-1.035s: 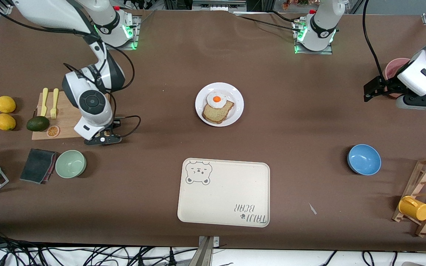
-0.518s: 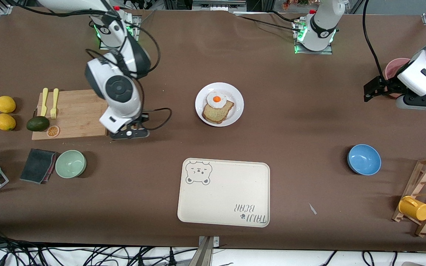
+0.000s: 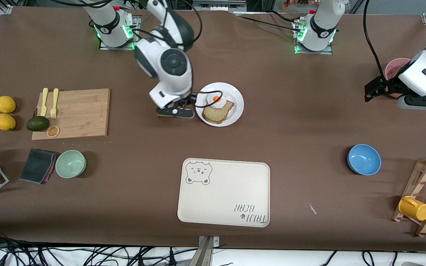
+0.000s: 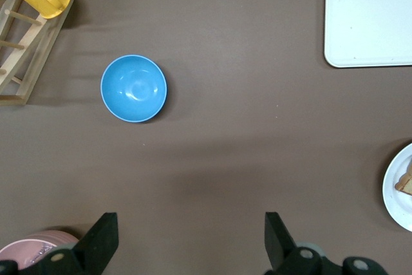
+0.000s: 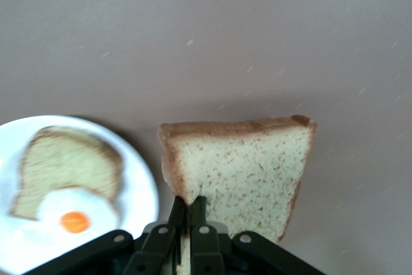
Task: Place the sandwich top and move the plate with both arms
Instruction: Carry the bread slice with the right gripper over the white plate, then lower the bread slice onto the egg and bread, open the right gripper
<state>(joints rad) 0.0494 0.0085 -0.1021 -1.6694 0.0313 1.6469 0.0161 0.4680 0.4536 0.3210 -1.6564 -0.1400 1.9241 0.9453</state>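
Right gripper (image 5: 188, 223) clenched on sandwich top (image 5: 241, 172), at plate's (image 3: 236, 96) 9 o'clock | left gripper (image 4: 190, 239) released, waiting | risk: thin edge-pinch, slice may slip, land off-centre on egg (image 3: 216, 99).

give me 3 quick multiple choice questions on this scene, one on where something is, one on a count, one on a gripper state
1. Where is the fried egg?
A. on the bread slice on the plate
B. on the tray
C. in the blue bowl

2. How many lemons lie at the right arm's end of the table?
A. one
B. two
C. four

3. What is the right gripper doing?
A. hanging open over the tray
B. shut on the sandwich top
C. gripping a fork

Answers:
1 A, the egg sits on the bread slice on the plate.
2 B, two lemons lie there.
3 B, its fingers pinch the sandwich top beside the plate.
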